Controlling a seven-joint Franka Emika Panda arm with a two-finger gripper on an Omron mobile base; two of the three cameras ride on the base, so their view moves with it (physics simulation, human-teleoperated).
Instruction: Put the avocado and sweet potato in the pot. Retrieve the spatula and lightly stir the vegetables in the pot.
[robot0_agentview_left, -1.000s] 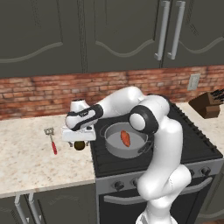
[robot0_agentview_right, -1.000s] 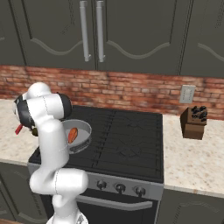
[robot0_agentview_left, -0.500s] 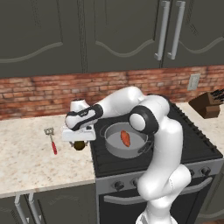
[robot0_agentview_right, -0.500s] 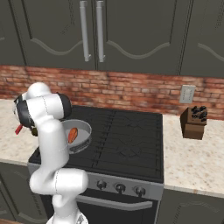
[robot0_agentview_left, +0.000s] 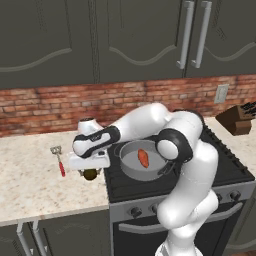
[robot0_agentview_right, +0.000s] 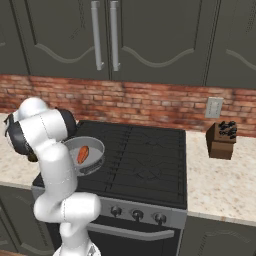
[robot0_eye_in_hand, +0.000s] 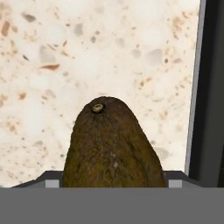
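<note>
The avocado (robot0_eye_in_hand: 113, 146) sat dead center at the bottom of the shot, brown and bumpy, stem end pointing up with its little pale nub (robot0_eye_in_hand: 98, 107) clearly visible. It took up a good chunk of the lower middle. Behind it was speckled beige counter (robot0_eye_in_hand: 87, 52). Down the right side ran the stove's (robot0_eye_in_hand: 214, 87) dark edge with a thin silver trim strip (robot0_eye_in_hand: 194, 87). Couldn't really make out the finger tips.

The gripper (robot0_agentview_left: 90, 169) covers the bottom of the avocado (robot0_agentview_left: 90, 174) (fingertips unseen, grip unclear).
</note>
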